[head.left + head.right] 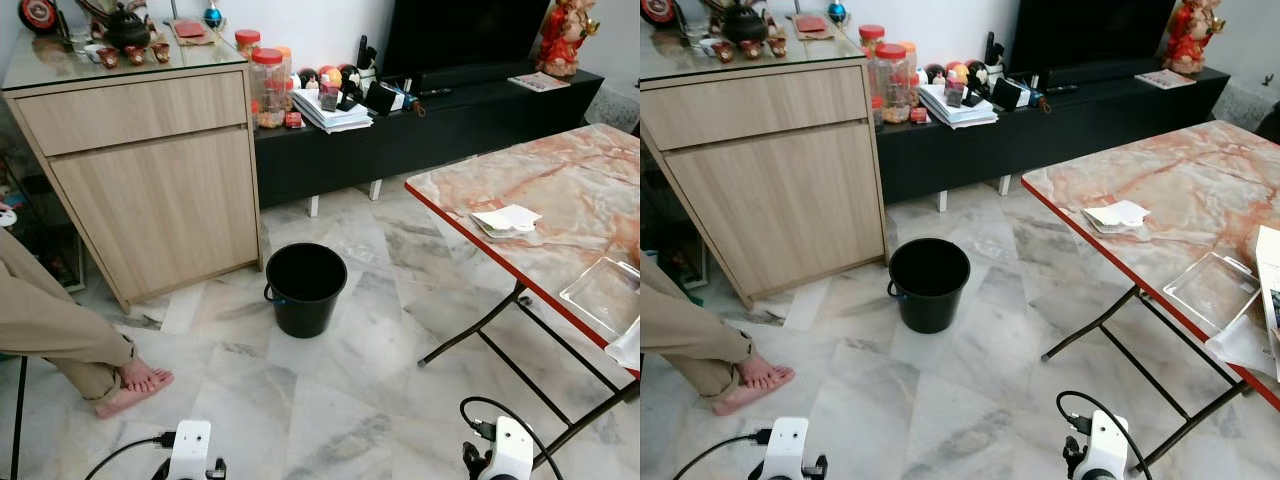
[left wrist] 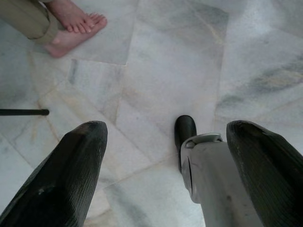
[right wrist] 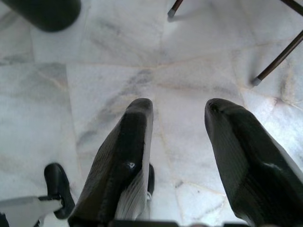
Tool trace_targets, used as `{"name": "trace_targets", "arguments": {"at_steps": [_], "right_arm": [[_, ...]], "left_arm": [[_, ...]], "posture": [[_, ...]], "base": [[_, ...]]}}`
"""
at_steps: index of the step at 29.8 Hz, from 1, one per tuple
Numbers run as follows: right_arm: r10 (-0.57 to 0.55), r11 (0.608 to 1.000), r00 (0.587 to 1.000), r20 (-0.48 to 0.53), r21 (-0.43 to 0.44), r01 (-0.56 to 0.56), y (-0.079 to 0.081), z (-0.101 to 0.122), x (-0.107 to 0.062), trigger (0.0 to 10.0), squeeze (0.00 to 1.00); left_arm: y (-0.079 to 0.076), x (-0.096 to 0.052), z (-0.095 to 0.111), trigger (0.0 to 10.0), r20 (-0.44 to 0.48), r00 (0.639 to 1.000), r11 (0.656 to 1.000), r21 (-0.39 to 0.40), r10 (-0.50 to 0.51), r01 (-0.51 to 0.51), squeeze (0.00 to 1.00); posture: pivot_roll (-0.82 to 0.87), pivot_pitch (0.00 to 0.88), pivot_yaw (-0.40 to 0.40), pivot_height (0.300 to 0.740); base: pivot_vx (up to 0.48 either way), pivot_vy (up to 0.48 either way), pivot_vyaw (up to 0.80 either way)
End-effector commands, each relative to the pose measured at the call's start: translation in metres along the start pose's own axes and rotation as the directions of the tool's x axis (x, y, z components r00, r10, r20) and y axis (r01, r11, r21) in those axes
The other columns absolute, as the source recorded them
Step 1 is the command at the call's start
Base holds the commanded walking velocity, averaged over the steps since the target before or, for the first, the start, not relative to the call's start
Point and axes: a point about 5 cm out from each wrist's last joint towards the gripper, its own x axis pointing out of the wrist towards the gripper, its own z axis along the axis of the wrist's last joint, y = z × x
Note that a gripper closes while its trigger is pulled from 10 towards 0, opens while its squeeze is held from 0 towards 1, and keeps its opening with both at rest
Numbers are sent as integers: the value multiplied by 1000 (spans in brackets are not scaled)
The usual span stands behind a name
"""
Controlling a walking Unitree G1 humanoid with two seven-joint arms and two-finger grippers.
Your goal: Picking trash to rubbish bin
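While both grippers, left [image 2: 165, 175] and right [image 3: 177, 161], hang spread and empty, I eye the crumpled paper [image 1: 506, 220]. Reaching carelessly, I might knock the clear tray [image 1: 606, 292] off the table [image 1: 560, 180], missing the bin [image 1: 305, 288].

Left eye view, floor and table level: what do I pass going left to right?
Person's bare feet → black bucket → folded paper on the marble-top table → clear plastic tray.

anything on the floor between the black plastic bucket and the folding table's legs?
No, just bare marble floor tiles between the black plastic bucket and the thin dark metal legs of the red-edged marble-pattern folding table, seen in both eye views.
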Motion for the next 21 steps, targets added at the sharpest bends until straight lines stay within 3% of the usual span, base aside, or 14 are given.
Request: {"name": "trace_targets", "arguments": {"at_steps": [1, 9, 21], "right_arm": [[-24, 999, 1000, 7, 33, 24, -5, 1, -1, 10000, 0], [-28, 999, 1000, 12, 31, 28, -6, 5, 0, 10000, 0], [-22, 999, 1000, 7, 23, 22, 1, 3, 1, 10000, 0]], "left_arm": [[3, -1, -6, 10000, -22, 1000, 1000, -8, 9, -10, 0], [2, 2, 5, 10000, 2, 1000, 1000, -1, 3, -3, 0], [-3, 2, 7, 10000, 6, 1000, 1000, 17, -16, 16, 0]], "posture": [[127, 0, -86, 740], [128, 0, -85, 740], [129, 0, -83, 740]], "base": [[0, 0, 0], [0, 0, 0], [0, 0, -721]]}}
